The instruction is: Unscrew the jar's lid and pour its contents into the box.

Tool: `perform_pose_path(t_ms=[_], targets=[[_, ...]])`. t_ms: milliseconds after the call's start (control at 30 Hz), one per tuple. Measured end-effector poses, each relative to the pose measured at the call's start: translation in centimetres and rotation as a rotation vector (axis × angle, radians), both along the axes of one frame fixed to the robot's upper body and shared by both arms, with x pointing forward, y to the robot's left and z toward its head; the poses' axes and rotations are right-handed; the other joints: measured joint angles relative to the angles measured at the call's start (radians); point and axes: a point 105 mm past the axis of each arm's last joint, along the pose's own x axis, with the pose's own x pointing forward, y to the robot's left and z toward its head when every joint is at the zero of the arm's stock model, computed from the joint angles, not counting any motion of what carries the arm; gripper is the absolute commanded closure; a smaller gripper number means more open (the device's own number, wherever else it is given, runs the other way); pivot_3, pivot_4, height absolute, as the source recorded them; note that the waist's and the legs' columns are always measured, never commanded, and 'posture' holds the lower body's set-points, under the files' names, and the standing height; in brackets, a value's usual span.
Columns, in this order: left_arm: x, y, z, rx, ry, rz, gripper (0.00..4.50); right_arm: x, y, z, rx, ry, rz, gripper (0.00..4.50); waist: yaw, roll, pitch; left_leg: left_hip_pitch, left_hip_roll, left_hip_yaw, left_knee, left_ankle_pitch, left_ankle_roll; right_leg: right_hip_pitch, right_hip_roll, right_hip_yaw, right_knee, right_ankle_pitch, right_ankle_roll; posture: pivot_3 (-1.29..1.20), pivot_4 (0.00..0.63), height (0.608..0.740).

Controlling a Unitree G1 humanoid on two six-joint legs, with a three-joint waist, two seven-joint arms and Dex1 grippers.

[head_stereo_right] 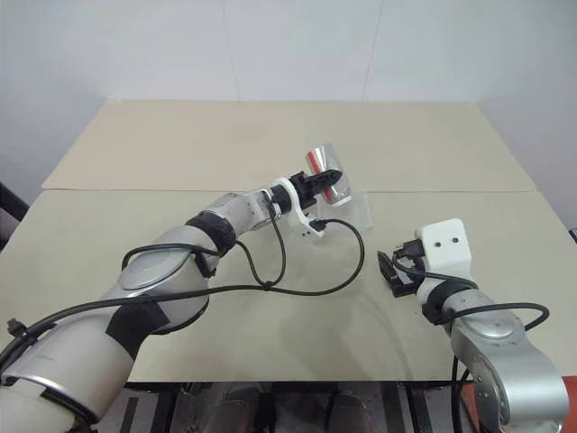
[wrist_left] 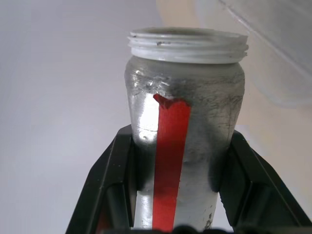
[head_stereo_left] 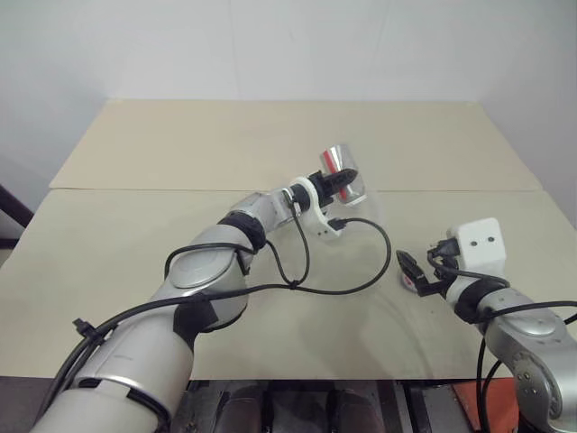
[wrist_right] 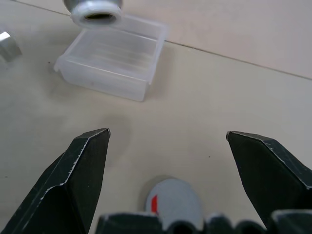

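My left gripper (head_stereo_left: 342,182) is shut on the jar (head_stereo_left: 336,162), a silver-grey cylinder with a red stripe (wrist_left: 168,161) and a white threaded rim (wrist_left: 187,46). The jar has no lid on and is held tipped over, roughly level. Its open mouth (wrist_right: 95,14) hangs over the far edge of the box (wrist_right: 111,61), a clear shallow tray on the table. The mouth looks dark and the contents cannot be made out. The lid (wrist_right: 173,202), grey with a red mark, lies on the table under my right gripper (wrist_right: 168,136), which is open and holds nothing.
The table is two beige panels with a seam (head_stereo_left: 135,189) running across, and a white wall stands behind it. A black cable (head_stereo_left: 347,284) loops from my left wrist over the table between the arms.
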Motion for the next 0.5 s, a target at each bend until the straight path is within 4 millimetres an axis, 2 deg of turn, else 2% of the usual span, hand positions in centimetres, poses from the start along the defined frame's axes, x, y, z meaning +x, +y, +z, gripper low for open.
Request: perform_pose_path(t_ms=[367,500], targets=[[0.6,0.5,-0.2,0.045,-0.018,0.052,2.63,-0.4,-0.5,-0.1,0.011,-0.001,-0.058,0.04,-0.001,0.0,0.0,-0.004,0.0,0.002,0.001,0.001,-0.001,-0.007,0.0,0.001,0.003,0.0,0.0,0.0,0.15,0.74],[1.0,0.8,0.4,-0.046,0.044,0.108,2.63,-0.4,-0.4,-0.2,0.005,0.002,-0.056,0.04,-0.002,0.0,0.0,-0.005,0.0,0.002,0.001,0.001,-0.001,-0.007,0.0,0.001,0.003,0.0,0.0,0.0,0.15,0.74]])
